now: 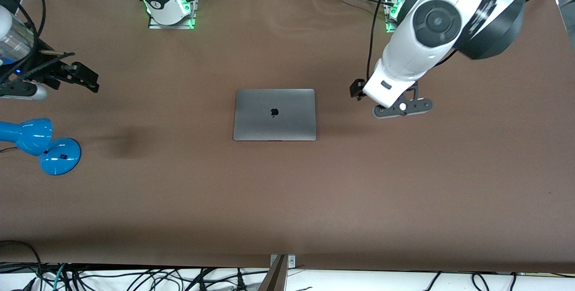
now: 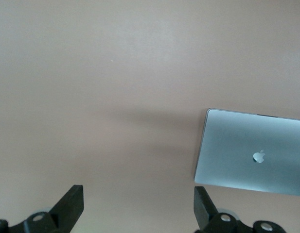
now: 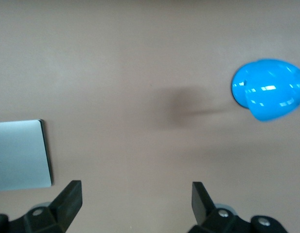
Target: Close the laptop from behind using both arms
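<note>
The space-grey laptop [image 1: 274, 114] lies shut and flat in the middle of the brown table, lid up with the dark apple logo showing. It also shows in the left wrist view [image 2: 252, 153] and in the right wrist view [image 3: 18, 155]. My left gripper [image 1: 357, 90] hangs over bare table beside the laptop, toward the left arm's end, open and empty [image 2: 138, 194]. My right gripper [image 1: 87, 80] is up over the table at the right arm's end, well clear of the laptop, open and empty [image 3: 136, 191].
A blue desk lamp [image 1: 45, 145] lies on the table at the right arm's end, nearer to the front camera than the right gripper; it also shows in the right wrist view [image 3: 269, 90]. Cables hang along the table's front edge [image 1: 278, 264].
</note>
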`<state>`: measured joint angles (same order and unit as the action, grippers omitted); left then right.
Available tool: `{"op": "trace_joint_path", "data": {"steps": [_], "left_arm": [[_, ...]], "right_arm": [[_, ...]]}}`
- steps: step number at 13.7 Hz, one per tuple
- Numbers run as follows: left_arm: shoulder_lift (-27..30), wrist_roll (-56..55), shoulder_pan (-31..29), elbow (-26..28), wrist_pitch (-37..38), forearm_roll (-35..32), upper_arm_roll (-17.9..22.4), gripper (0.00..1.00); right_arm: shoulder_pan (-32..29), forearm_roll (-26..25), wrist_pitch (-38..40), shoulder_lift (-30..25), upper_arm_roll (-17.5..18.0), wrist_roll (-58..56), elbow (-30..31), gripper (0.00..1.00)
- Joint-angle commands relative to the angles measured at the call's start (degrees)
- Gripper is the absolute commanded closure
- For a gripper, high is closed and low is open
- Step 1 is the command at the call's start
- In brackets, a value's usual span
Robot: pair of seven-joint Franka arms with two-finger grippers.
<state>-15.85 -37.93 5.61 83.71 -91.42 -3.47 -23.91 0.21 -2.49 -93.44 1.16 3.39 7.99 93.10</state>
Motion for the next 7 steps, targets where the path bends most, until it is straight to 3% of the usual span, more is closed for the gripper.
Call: {"op": "trace_joint_path", "data": {"steps": [1,3,7], "left_arm": [[3.36,6.7,-4.27,0.93,1.41,-1.55,-0.6,0.0],[5.2,14.51,-6.58,0.93,2.47,-1.72,0.26,0.0],[9.68,24.9,-1.06,0.93,4.75,-1.28,13.86,0.0]], "right_arm": [[-0.64,0.03,2.46,-2.83,-0.84,-0.51,1.82,0.0],[-0.65,0.55,3.17,-3.45,-2.94,-2.26,1.82,0.0],[-0.73,0.56,3.88,-3.8,-3.83,-4.38,2.96,0.0]]}}
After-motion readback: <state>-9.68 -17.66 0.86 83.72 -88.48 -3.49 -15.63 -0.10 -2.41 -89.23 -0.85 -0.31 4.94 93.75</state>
